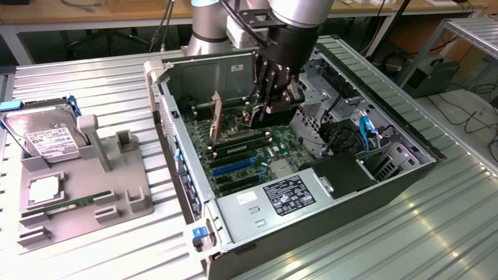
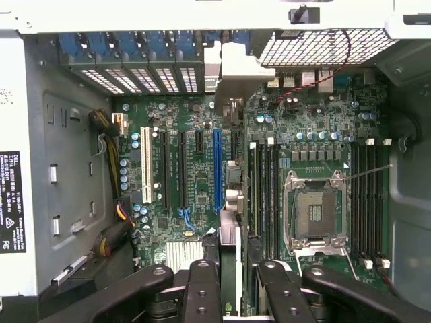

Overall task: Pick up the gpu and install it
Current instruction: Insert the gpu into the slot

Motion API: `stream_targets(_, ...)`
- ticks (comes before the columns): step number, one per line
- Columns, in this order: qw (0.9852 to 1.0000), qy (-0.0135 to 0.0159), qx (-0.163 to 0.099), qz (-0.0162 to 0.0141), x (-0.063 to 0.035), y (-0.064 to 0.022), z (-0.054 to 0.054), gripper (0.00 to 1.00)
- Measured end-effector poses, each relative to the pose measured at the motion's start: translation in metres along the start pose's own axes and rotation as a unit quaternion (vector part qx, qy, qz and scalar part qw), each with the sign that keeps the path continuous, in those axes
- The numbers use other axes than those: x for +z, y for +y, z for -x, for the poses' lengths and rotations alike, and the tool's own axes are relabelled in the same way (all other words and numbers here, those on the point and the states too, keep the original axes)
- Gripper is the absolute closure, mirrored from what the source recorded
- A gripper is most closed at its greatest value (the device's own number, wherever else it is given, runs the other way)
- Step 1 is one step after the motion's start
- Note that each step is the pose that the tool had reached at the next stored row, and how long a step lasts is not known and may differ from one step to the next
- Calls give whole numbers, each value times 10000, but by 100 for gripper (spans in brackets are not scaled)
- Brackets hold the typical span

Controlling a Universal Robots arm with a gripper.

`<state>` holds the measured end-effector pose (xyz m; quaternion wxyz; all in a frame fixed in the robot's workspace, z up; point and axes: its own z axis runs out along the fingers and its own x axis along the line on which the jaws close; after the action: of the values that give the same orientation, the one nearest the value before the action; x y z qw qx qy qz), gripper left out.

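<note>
The open computer case [image 1: 186,192] lies on its side on the metal table. My gripper [image 1: 265,109] is lowered into it, over the motherboard [image 1: 257,154]. It is shut on the gpu [image 1: 218,116], a thin card held upright on edge, with one end reaching toward the case's rear wall on the exterior view's left. In the wrist view the gpu [image 2: 231,235] is seen edge-on between the black fingers [image 2: 202,286]. It hangs just beside the long blue expansion slot [image 2: 217,168], well above the board. Its edge touches no slot.
A grey fixture [image 1: 132,201] on the exterior view's left holds a silver hard drive [image 1: 46,143], a square chip [image 1: 45,189] and a green memory stick [image 1: 66,205]. Inside the case are the power supply [image 1: 288,195], an empty processor socket [image 2: 315,212] and drive cages [image 1: 327,99].
</note>
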<state>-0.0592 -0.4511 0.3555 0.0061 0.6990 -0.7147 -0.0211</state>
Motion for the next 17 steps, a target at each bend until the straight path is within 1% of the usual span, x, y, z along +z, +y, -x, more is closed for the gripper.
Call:
stream_targets(5,10000,-2,0,-1,10,10,-1,74)
stream_targets(9,10000,-1,0,0,63,74,-3,74)
stream_targets(17,10000,0,0,0,65,78,-3,74)
